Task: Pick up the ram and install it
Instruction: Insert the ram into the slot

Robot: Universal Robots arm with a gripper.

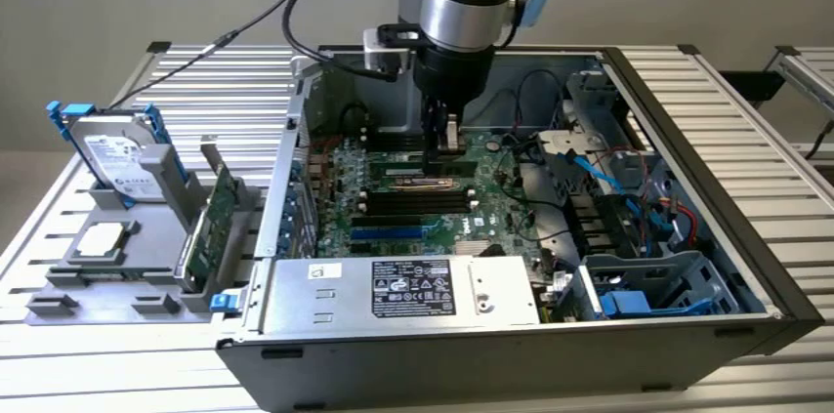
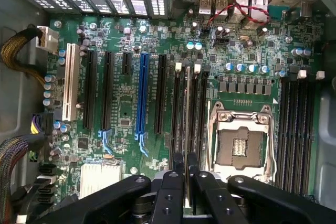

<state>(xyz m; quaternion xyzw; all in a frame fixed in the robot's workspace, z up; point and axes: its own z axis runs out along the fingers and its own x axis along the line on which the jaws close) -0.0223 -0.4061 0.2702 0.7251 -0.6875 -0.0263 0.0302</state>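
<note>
Ram (image 2: 187,129): thin strip, edge-on, clamped between jaws.

Place: we take this for a robotics lab or test workshop.
Bench: we see a slatted aluminium bench (image 1: 743,81) carrying an opened computer case (image 1: 521,374).
Robot: an arm (image 1: 463,3) reaches inside, its gripper (image 2: 185,160) pinching the ram (image 2: 187,108).
Fixtures: grey holders (image 1: 131,281) hold computer parts.

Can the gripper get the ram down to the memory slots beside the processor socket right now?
Probably yes: the gripper holds the ram edge-on, seemingly in line over those memory slots, the case is open, and nothing crosses beneath it.
</note>
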